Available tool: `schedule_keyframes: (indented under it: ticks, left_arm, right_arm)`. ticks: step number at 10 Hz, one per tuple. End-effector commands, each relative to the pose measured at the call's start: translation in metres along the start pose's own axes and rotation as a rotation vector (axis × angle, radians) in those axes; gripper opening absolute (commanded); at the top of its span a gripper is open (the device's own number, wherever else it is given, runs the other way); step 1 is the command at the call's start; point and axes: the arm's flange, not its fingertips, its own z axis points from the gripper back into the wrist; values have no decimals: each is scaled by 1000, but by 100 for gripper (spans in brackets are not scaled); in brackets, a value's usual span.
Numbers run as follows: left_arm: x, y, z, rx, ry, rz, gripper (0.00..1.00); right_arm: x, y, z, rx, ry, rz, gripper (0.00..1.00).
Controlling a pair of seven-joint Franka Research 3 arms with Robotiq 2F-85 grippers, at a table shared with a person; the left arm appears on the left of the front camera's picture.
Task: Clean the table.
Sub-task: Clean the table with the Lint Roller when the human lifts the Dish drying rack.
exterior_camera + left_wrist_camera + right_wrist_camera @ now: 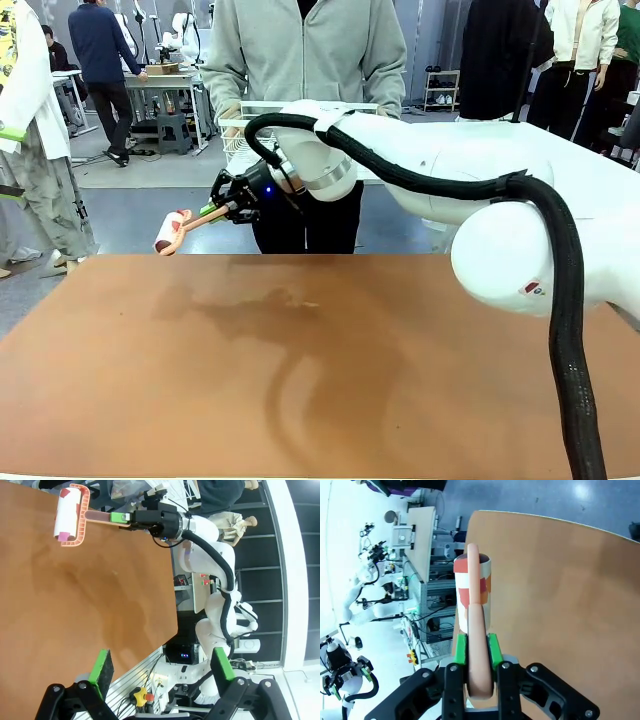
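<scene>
The table (330, 380) has a bare reddish-brown top, also seen in the left wrist view (75, 610) and the right wrist view (565, 590). My right gripper (215, 207) reaches in from the right and is shut on the pale pink handle of a lint roller (170, 232). The roller's white and red head hangs in the air over the table's far left part. The right wrist view has the green pads (461, 650) clamped on the handle, with the lint roller (472, 590) ahead. My left gripper (162, 666) is open with nothing in it, looking across the table at the lint roller (70, 515).
A person in a grey hoodie (305, 50) stands at the far side, holding a white wire basket (238, 130). The right arm's black cable (560, 300) loops over the table's right side. Other people and work tables stand farther back.
</scene>
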Motion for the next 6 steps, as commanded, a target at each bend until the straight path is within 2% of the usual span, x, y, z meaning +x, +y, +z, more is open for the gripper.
schedule_keyframes:
  ticks: [1, 2, 6]
  left_arm:
    - [-1, -1, 2, -16, -6, -7, 100]
    - [-1, -1, 2, -16, -6, -7, 100]
    - [-1, -1, 2, -16, -6, -7, 100]
  right_arm:
    - [-97, -5, 73, -101, -10, -36, 22]
    - [-105, -2, 87, -126, -34, -46, 22]
    - [-132, 8, 124, -368, 25, -184, 22]
